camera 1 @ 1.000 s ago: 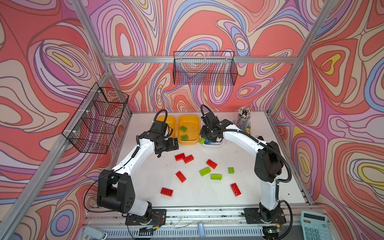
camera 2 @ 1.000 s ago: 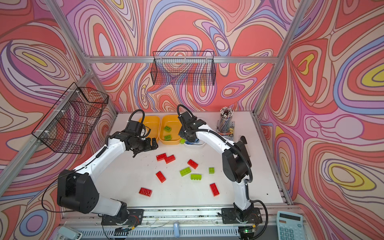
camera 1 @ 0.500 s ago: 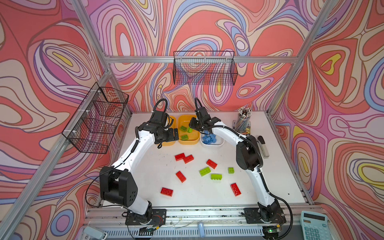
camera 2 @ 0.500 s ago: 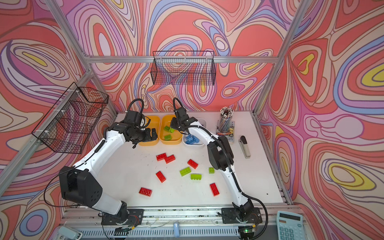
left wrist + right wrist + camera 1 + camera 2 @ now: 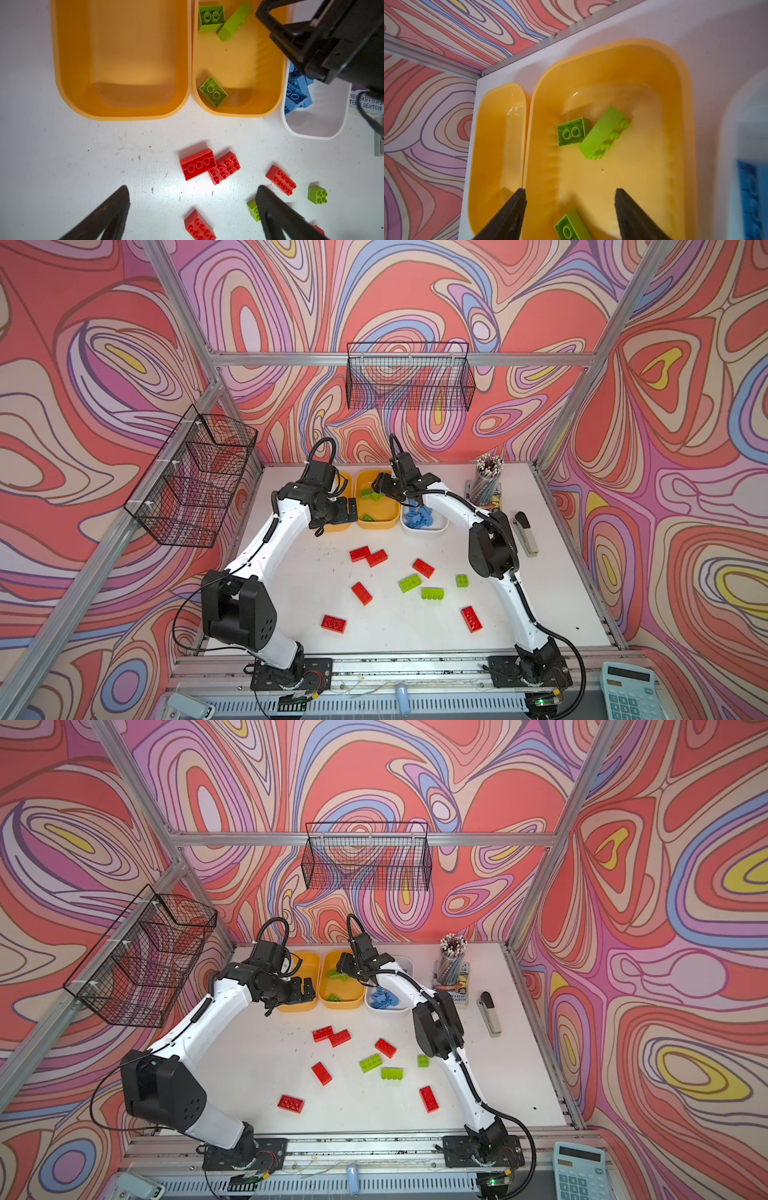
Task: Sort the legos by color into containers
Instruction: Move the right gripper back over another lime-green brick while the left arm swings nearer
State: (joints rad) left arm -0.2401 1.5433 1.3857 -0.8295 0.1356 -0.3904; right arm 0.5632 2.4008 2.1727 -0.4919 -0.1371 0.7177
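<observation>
The white worktop sits inside a box of swirly pink walls. Closest to the robot, well in front of the middle yellow tub, legos lie about: six red bricks and three loose green bricks. The two red ones nearest that tub touch each other.

The left gripper hangs by the tub's front left corner, wide open, with nothing in it. The empty yellow tub sits right against the middle tub's left side. The white tub with the blue bricks sits just beside its right side.

The right gripper hangs over the middle tub, jaws apart and empty. Three sorted green bricks lie inside it.

I think this drop is finished. The right gripper should go straight up first, so no finger catches the rim and shoves the tub. Then it can fetch a loose green brick, pinching it across its long sides. The left gripper could carry red bricks to the empty tub, starting with one that lies alone. The arms are close together here, so they should take turns
</observation>
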